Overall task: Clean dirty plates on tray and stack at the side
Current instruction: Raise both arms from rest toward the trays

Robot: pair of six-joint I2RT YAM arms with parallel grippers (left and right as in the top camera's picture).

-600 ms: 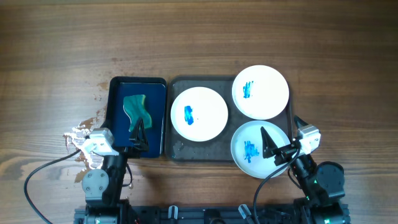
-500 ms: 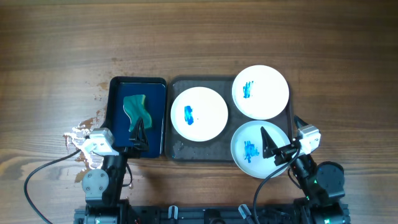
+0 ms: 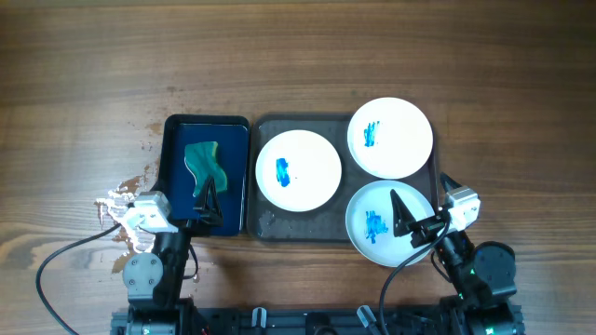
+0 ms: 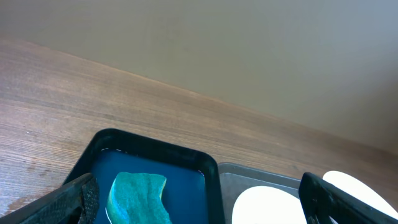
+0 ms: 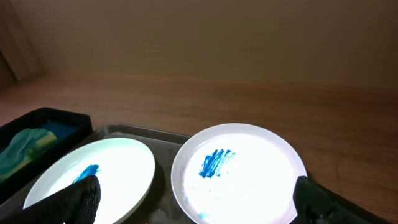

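The blue tray (image 3: 207, 119) holds a sponge (image 3: 200, 158), the grey tray (image 3: 279, 223) three smeared plates (image 3: 312, 154). Left fingers (image 4: 84, 198) and right fingers (image 5: 81, 198) are spread.

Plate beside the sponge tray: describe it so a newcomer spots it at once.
On the wooden table, find the large dark grey tray. The plate lies at its left end, next to the small blue tray. Its blue smear is one compact blob, not streaks.

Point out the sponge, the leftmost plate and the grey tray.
sponge (image 3: 203, 165), overhead view, on its green middle.
leftmost plate (image 3: 307, 172), overhead view, white centre beside the blue smear.
grey tray (image 3: 279, 226), overhead view, bare floor near its lower left corner.
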